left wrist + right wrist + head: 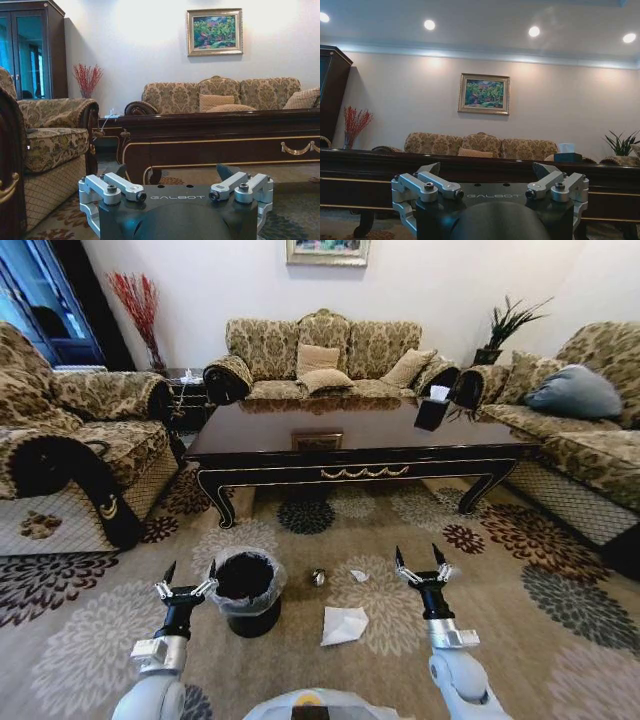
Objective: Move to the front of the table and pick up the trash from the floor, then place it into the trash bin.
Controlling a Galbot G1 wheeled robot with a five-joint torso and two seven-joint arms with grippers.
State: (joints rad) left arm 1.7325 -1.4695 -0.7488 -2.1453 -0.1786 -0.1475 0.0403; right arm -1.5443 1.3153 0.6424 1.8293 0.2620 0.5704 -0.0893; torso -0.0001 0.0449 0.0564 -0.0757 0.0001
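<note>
The dark-brown table [360, 445] stands ahead on the patterned floor [520, 640]. On the carpet in front of it lies the trash: a crumpled white napkin [344, 625], a tiny white scrap [358, 576] and a small silvery ball [319, 577]. The black trash bin [270, 597] with its whitish bag stands left of them. My left gripper [190, 570] hovers open just left of the bin. My right gripper [418, 555] hangs open to the right of the scrap. Both wrist views look level at the table front [225, 145] [370, 185] past open fingers [122, 186] [437, 184].
Patterned sofas ring the table: one on the left [80, 440], one behind [325, 360], one on the right [580, 430]. A black tissue box [432, 412] sits on the table's right end. Open carpet lies between me and the table.
</note>
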